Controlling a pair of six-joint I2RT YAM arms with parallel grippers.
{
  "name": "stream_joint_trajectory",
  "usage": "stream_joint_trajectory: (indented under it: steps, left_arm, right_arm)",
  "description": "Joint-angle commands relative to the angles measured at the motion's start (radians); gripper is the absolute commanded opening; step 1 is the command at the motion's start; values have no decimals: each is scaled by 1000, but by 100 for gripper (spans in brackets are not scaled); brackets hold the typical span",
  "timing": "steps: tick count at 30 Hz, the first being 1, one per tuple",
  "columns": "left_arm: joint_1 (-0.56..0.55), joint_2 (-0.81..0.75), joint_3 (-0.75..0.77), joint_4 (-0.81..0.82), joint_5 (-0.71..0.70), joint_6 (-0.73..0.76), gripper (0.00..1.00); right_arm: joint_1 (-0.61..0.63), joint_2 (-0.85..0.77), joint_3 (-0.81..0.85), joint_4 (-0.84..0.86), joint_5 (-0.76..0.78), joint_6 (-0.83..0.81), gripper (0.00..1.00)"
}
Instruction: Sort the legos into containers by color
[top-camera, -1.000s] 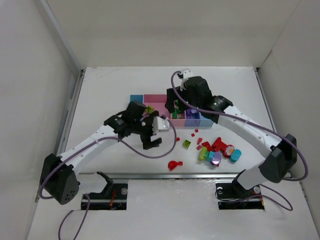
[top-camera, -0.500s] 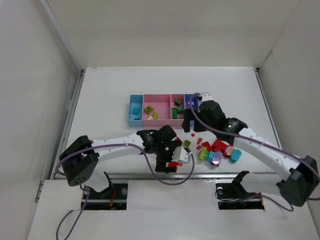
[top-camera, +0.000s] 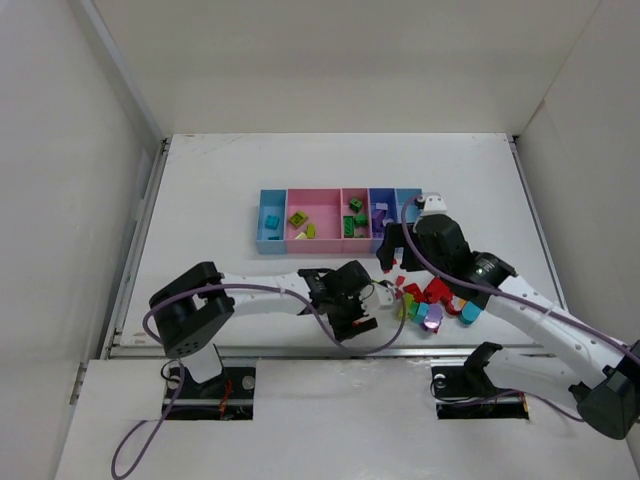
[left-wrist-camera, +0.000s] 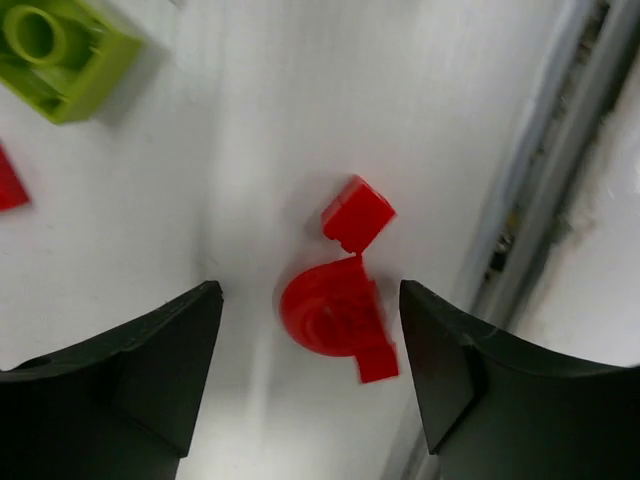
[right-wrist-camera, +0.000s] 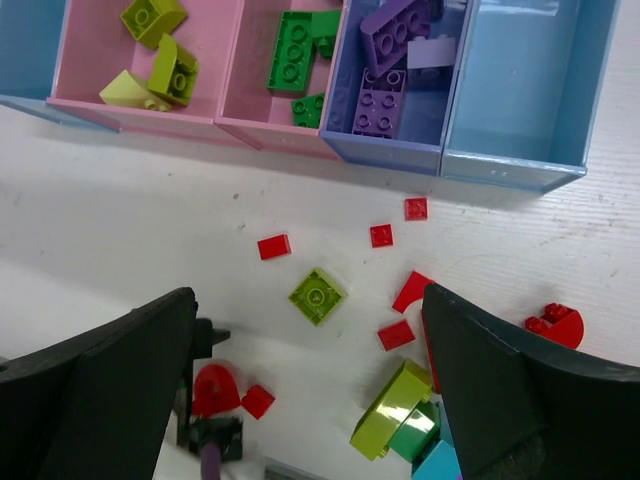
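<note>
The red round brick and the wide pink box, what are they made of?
Red round brick: looks like hard plastic, smooth and slightly glossy, with crisp moulded edges. Wide pink box: probably plastic too, with thin even walls and a duller look.

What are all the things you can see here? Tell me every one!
bins: five joined; light blue, pink, pink, purple-blue, light blue; middle of the table
cyan brick: one, left light blue bin
lime bricks: about three, wide pink bin
green bricks: several, narrow pink bin
purple bricks: several, purple-blue bin
rounded red piece: one, near table edge
small red square: one, beside it
loose lime brick: one, on table
flat red bits: about five, before bins
mixed pile: red, lime, cyan, purple; right side
left gripper: open, straddling rounded red piece
right gripper: open, above the loose pieces
</note>
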Motion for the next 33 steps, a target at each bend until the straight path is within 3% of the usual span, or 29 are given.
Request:
stream_joint_trajectory:
  steps: [1,3,7,8,12,20,25,29,33]
  left_arm:
    - [2,50,19,-7,-104,-89,68]
    - [2,64,19,-7,-114,-100,62]
    - [-8,84,39,-7,-91,-100,33]
    - [-8,84,39,-16,-91,-100,21]
    - [-8,84,39,-25,-91,-100,0]
    - [-8,58,119,-135,-91,-100,0]
    - [64,-54,247,-191,-21,-49,0]
    - [116,-64,391,-102,13,-20,0]
    - [198,31,546,13,111,-60,0]
  right_arm:
    - [4,-59,-5,29,36,-1,100]
    - [4,-70,-16,29,36,-10,100]
    - [4,-80,-16,20,59,-35,100]
    - [4,-80,-16,20,59,-44,100]
    - [4,-80,-16,29,59,-67,100]
    - [-6,-49,24,28,80,-96,100]
    - [-116,-58,61,18,69,-96,100]
    - [-225,-21,102,6,46,-96,100]
    - [-302,49,180,-38,36,-96,100]
